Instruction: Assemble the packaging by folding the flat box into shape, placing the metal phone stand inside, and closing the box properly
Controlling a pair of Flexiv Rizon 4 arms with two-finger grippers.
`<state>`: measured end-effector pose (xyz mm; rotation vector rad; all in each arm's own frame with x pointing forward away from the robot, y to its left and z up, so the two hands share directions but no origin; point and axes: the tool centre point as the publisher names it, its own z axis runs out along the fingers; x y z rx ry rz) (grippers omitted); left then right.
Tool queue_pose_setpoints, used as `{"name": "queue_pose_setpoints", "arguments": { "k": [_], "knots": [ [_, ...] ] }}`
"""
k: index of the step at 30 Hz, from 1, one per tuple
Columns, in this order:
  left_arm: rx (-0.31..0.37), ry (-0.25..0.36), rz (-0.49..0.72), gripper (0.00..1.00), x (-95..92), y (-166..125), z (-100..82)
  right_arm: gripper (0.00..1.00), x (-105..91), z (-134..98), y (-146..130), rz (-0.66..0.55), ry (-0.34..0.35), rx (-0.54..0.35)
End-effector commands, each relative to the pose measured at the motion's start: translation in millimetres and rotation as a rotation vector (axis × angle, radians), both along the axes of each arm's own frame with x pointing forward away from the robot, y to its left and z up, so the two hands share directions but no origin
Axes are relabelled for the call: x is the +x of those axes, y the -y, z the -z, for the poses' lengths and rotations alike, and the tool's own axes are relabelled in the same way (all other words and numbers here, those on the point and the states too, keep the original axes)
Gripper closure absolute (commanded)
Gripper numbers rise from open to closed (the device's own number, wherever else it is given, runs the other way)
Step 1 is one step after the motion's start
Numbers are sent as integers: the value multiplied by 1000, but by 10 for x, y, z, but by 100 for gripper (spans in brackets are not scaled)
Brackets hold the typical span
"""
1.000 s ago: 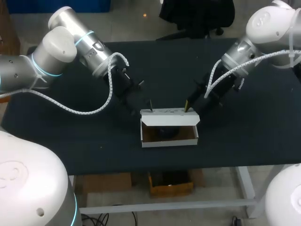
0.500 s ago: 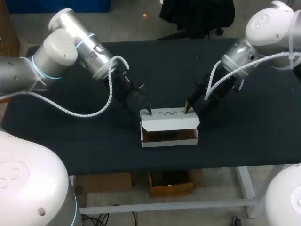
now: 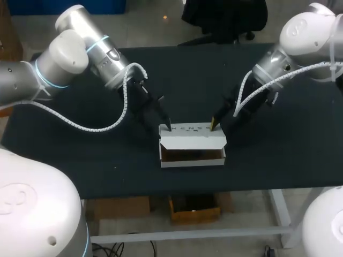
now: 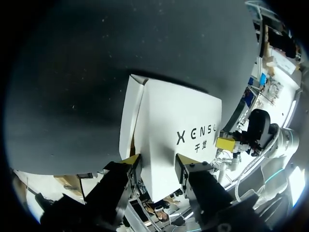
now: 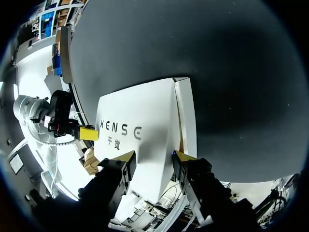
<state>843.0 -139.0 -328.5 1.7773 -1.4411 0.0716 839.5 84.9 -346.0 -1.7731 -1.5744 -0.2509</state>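
The white cardboard box [image 3: 192,157] stands near the table's front edge, and its printed lid [image 3: 191,137] leans forward over the open top. Only a dark strip of the inside shows under the lid, so the metal phone stand cannot be made out. My left gripper [image 3: 168,127] is at the lid's back left corner and my right gripper [image 3: 214,126] at its back right corner. Up close, the left gripper [image 4: 158,162] is partly shut, with the lid's [image 4: 169,125] edge between its two yellow tips. The right gripper [image 5: 153,157] is partly shut too, with the lid [image 5: 140,121] between its tips the same way.
The box sits on a black table [image 3: 278,155] with bare cloth to either side and behind. The table's front edge runs just ahead of the box. Both arms slant in from the back corners.
The lid has tipped further forward over the box, hiding more of the inside. Both grippers have followed it a little forward and down.
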Motion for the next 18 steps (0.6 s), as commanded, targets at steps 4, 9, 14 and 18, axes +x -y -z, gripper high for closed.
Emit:
{"name": "queue_pose_setpoints", "arguments": {
  "k": [4,9,14,18],
  "knots": [
    [19,15,3,55,-13,20,3,52,13,80,-1,-5,-9,8],
    [39,37,8,54,-18,24,18,52,18,85,-1,-11,-9,7],
    [81,80,5,53,-43,41,29,51,20,89,-2,-16,-5,7],
    [90,95,-11,53,-56,35,28,51,22,90,-1,-18,-3,6]
  ]
}}
